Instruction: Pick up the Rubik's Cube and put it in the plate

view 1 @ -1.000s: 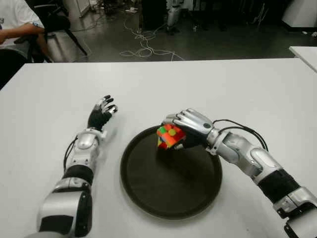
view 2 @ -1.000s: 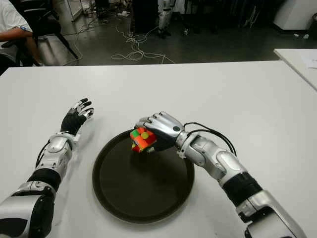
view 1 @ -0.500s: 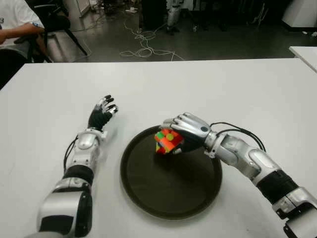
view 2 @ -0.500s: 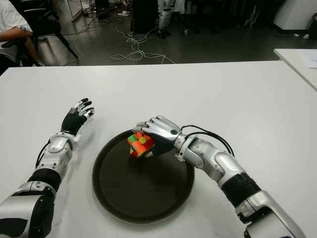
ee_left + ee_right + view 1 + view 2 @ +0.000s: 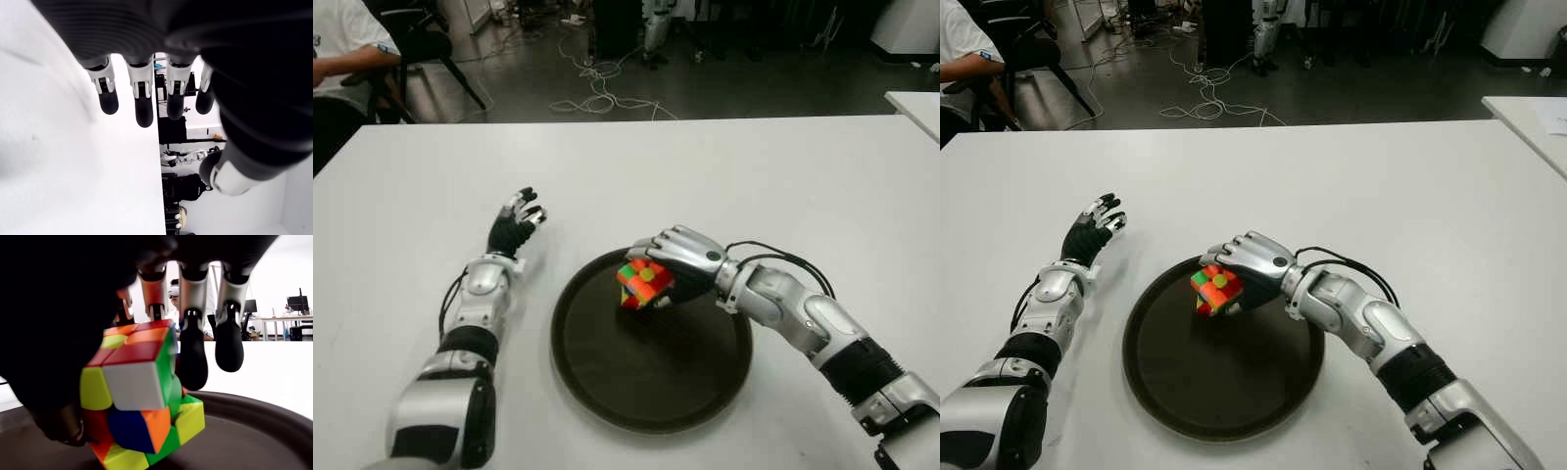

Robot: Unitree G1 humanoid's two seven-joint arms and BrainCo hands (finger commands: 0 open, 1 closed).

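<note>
- The Rubik's Cube is tilting on one corner low over the dark plate; opening the fingers now could be letting it tumble or roll
- The right hand is curling down over the cube, gripping it
- The left hand is idling with fingers spread, empty, on the tabletop left of the plate
</note>
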